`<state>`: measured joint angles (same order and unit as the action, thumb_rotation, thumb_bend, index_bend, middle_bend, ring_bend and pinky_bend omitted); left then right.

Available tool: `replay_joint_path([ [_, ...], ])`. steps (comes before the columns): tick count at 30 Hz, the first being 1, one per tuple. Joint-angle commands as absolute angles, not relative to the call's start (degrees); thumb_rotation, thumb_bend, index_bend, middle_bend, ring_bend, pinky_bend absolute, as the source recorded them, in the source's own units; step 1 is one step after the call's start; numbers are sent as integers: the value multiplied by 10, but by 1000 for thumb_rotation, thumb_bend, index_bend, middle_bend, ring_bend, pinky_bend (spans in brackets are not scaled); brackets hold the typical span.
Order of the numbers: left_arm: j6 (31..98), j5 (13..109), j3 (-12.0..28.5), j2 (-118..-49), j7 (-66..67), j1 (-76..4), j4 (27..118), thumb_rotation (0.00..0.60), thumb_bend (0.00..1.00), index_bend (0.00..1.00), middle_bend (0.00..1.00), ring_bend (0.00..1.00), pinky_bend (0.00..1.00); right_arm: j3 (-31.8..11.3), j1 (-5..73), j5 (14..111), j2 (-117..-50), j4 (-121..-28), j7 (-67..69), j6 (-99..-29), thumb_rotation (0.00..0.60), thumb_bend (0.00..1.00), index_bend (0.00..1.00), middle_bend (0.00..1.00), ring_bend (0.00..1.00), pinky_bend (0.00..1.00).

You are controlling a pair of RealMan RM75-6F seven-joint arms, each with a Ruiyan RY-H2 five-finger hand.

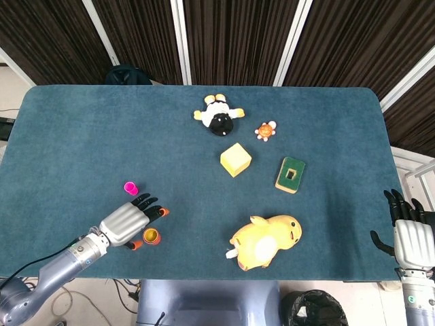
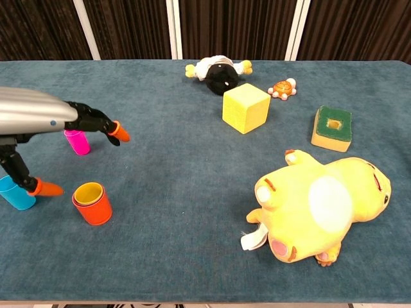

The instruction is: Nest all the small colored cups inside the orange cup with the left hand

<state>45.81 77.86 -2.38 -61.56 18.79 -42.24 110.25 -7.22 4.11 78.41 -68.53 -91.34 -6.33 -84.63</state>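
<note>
Smooth plastic orange cup (image 2: 92,206) on a matt, felt-like blue tablecloth (image 2: 192,167); plush yellow toy (image 2: 319,208).

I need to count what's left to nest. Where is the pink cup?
In the chest view, the pink cup stands at the left, behind the left hand's fingers, beyond the orange cup.

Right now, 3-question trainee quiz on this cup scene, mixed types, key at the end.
1. True or false: the yellow cup sits inside the orange cup.
2. Which cup stands nearest the left hand's fingertips in the chest view? A) pink cup B) green cup C) red cup
3. Fill in: the blue cup stands ___ the orange cup.

Key: 1 true; 2 A; 3 outside.
</note>
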Motion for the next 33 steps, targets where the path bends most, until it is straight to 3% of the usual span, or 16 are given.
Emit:
replay_joint_path([
  [1, 488, 800, -26, -599, 180, -406, 1109, 600, 218, 277, 157, 0, 0, -72, 41, 784, -685, -914, -63, -847, 600, 341, 72, 84, 186, 96],
  [17, 577, 887, -88, -545, 70, -314, 1040, 600, 218, 327, 159, 0, 0, -70, 41, 788, -690, -915, -70, -850, 600, 341, 73, 84, 188, 96],
  [33, 566, 886, -88, -615, 58, -290, 942, 600, 220, 376, 160, 0, 0, -70, 41, 787, -691, -915, -70, -848, 600, 341, 73, 84, 188, 96],
])
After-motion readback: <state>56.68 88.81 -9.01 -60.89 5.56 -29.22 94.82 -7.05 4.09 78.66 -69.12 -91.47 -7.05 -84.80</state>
